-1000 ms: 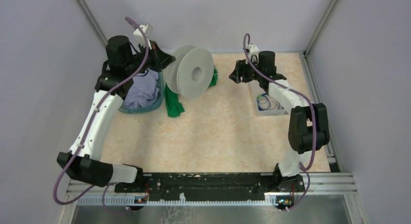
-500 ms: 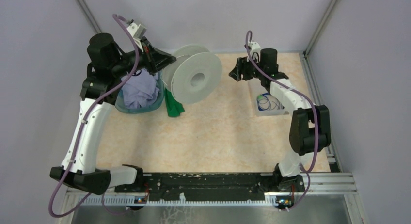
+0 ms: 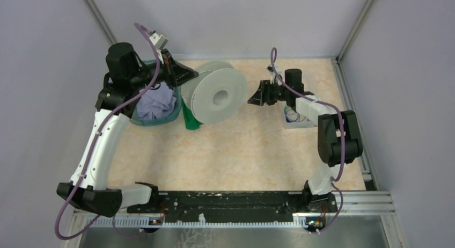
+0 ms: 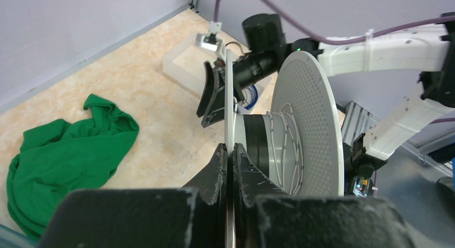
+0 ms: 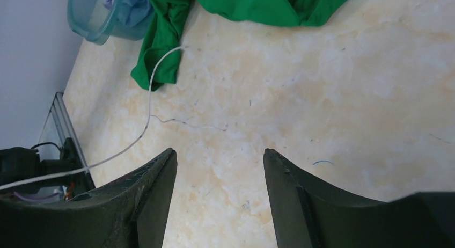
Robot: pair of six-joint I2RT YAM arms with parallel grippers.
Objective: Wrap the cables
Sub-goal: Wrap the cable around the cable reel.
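Note:
The pale-grey spool is held on edge above the table, and my left gripper is shut on its thin flange. A hair-thin whitish cable is wound loosely round the spool's hub. The same whitish cable hangs in the air in front of my right gripper, which hangs open with nothing between its fingers. In the top view the right gripper sits just right of the spool. Dark blue cable loops lie in the white tray.
A green cloth lies on the table under the spool. A teal basket with a lilac cloth stands at the back left. The white tray is by the right arm. Grey walls enclose the table.
The left arm has brought the spool slightly forward and to the right. The right gripper has moved slightly forward and down, still open.

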